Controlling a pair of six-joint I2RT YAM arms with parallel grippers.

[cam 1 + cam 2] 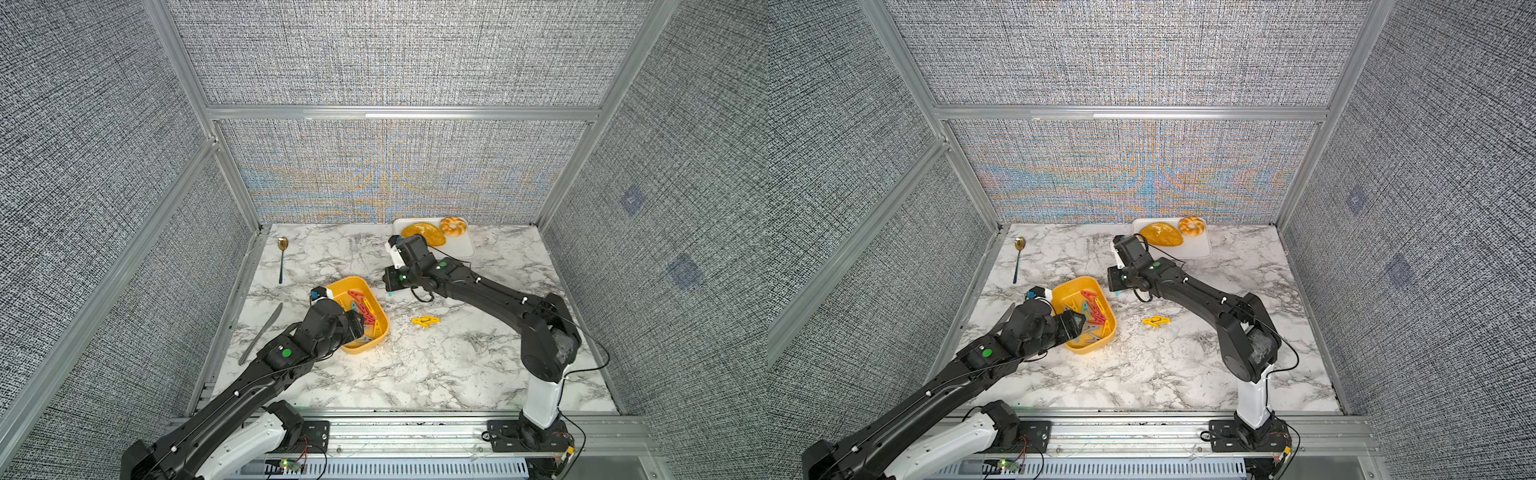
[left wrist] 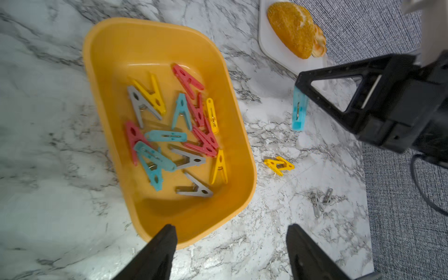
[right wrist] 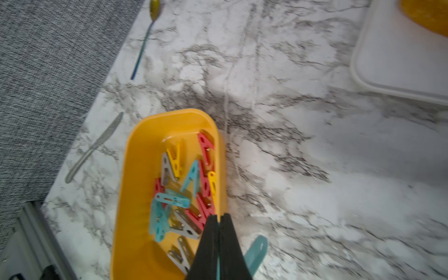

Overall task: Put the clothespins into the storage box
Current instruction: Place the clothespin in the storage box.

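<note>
Clock refs are from the top views, 12 = back wall.

- Storage box point(image 1: 343, 289) sits on the table point(image 1: 415, 374) at about 9 o'clock from table centre, long axis running roughly 11 to 5. A mixed pile of clothespins point(image 2: 181, 135) lies in it: red, yellow, teal and grey, several overlapping.
- Left tool point(image 2: 231, 229) hangs over the box's 7 o'clock edge. Fingers are spread wide with nothing between them.
- Right tool point(image 3: 219, 218) is just off the box's 2 o'clock side. Fingers are pressed together, pinching a teal clothespin point(image 2: 299, 111) by one end, and the pin hangs below the tips. Its lower end is clear of the table.
- Loose on the table: two yellow clothespins point(image 1: 426, 321) at 3 o'clock of the box and apart from it, plus a pair of grey clothespins point(image 2: 320, 201) further out the same way, hard to pick out against the marble.
- Other items: white tray point(image 1: 461, 245) with bread at 1 o'clock by the back wall, spoon point(image 1: 282, 257) at 10 o'clock, and knife point(image 1: 262, 332) at 9 o'clock along the table edge.
</note>
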